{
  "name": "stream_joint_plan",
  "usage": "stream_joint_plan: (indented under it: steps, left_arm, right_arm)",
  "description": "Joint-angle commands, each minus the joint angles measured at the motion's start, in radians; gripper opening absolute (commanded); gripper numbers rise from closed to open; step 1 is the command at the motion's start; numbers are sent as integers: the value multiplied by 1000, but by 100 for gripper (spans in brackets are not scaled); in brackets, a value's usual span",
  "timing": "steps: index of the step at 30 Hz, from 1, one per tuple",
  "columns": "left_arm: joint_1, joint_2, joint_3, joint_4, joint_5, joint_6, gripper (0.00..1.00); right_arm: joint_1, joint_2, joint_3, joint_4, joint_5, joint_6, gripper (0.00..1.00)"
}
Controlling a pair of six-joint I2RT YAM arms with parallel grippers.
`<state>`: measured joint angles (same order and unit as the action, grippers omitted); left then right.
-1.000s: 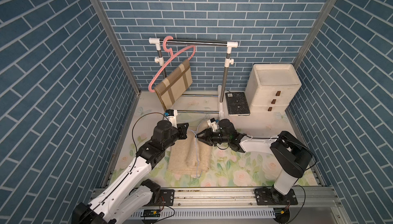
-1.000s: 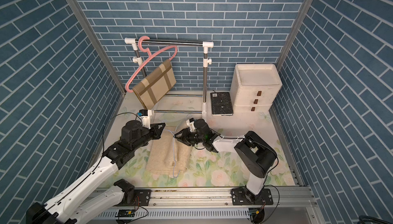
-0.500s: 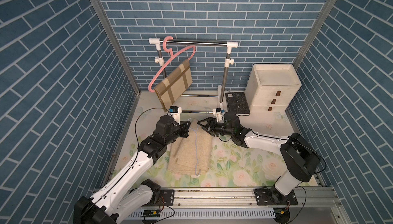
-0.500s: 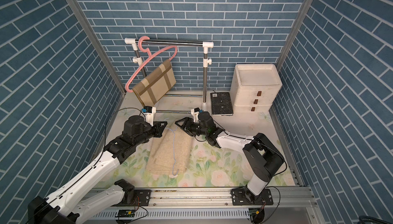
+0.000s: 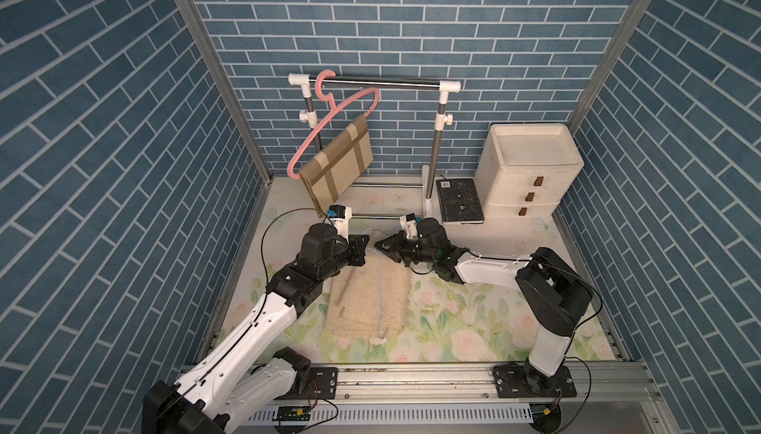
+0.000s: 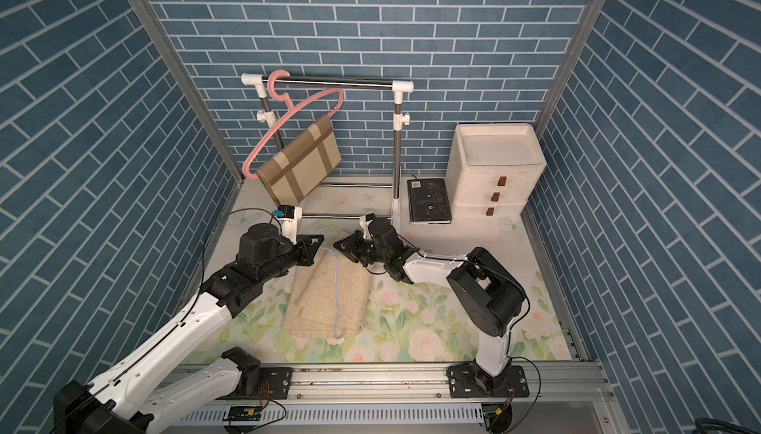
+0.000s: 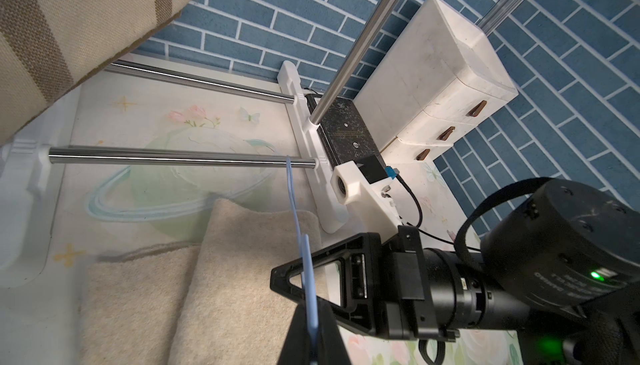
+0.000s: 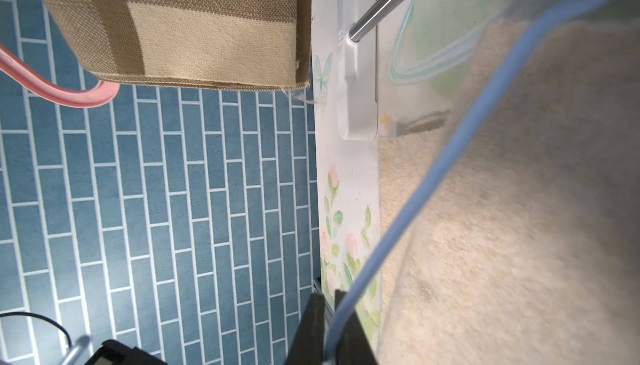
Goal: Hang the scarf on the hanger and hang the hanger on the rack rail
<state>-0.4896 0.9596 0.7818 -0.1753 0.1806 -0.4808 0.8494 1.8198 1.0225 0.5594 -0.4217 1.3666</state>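
Observation:
A fuzzy beige scarf (image 5: 362, 292) (image 6: 321, 292) lies folded on the floral mat. A thin blue wire hanger (image 5: 379, 283) (image 6: 335, 283) rests along its top, hook toward the front rail. My left gripper (image 5: 365, 246) (image 6: 318, 243) is shut on the hanger's far end; in the left wrist view the blue hanger (image 7: 298, 214) runs into the left gripper (image 7: 313, 339) above the scarf (image 7: 242, 276). My right gripper (image 5: 379, 244) (image 6: 339, 245) faces it, tip to tip. In the right wrist view the right gripper (image 8: 332, 332) is shut on the blue hanger (image 8: 450, 159) beside the scarf (image 8: 519, 242).
Behind the grippers stands a clothes rack (image 5: 379, 82) holding a pink hanger (image 5: 329, 123) with a tan striped cloth (image 5: 339, 162). The rack's low bars (image 7: 173, 157) run close behind the scarf. A white drawer unit (image 5: 529, 172) and a black slab (image 5: 459, 205) sit back right.
The right gripper rose a little, moved toward the back, and has now shut on the blue hanger. The scarf lies flatter. The left gripper has hardly moved.

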Motion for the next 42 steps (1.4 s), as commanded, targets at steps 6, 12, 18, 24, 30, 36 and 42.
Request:
stream_joint_plan:
  steps: [6, 12, 18, 24, 30, 36, 42]
  left_arm:
    - [2, -60, 96, -141, -120, 8, 48]
    - [73, -146, 51, -246, -136, -50, 76]
    - [196, -203, -87, -195, -6, -135, 88]
    - [285, -95, -239, 2, 260, -151, 88]
    - [286, 71, -268, 92, 340, -105, 84]
    - [285, 217, -268, 142, 367, -72, 83]
    - [283, 291, -297, 147, 366, -56, 78]
  right_arm:
    - [-5, -43, -30, -4, 24, -33, 0]
    - [-13, -60, -53, 1, 15, -48, 0]
    - [-19, -65, -61, 8, 7, -55, 0]
    - [-21, -65, -55, 11, 2, -61, 0]
    - [-21, -66, -54, 18, -1, -62, 0]
    - [-23, -58, -47, 23, -9, -62, 0]
    - [-24, -54, -44, 27, -10, -62, 0]
